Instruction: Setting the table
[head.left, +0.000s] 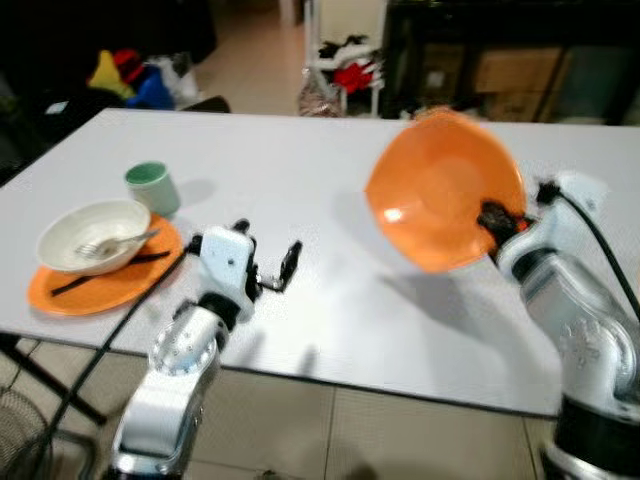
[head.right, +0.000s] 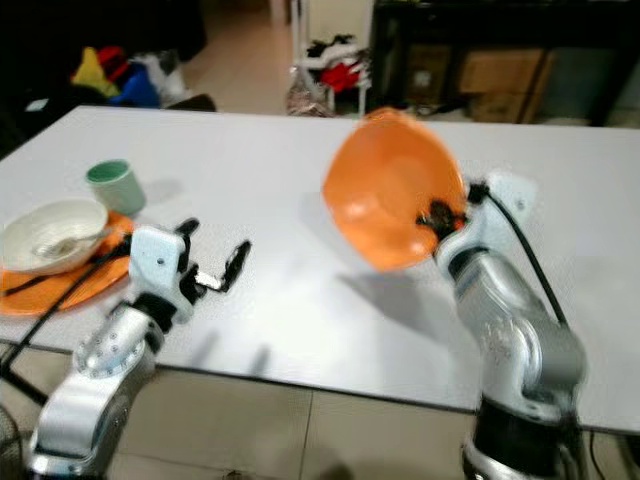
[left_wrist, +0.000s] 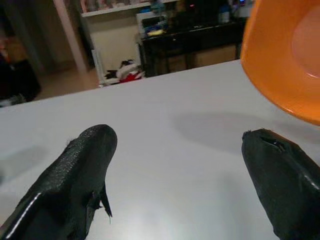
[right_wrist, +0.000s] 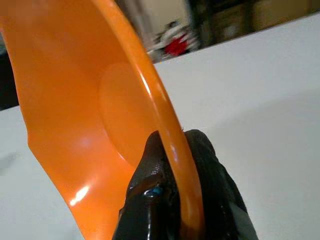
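The right gripper (right_wrist: 172, 200) pinches the rim of the orange bowl (head.left: 440, 190), holding it tilted above the white table (head.left: 320, 310). The left gripper (head.left: 268, 265) hovers near the table's front edge, fingers spread.

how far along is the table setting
One place looks set: a white bowl with a fork sits on an orange plate, green cup beside it. In hand: the right gripper holds an orange bowl tilted above the table. It still needs setting down.

Bright overhead light on the white table (head.left: 330, 200), soft shadows, dim background, head views slightly blurred.
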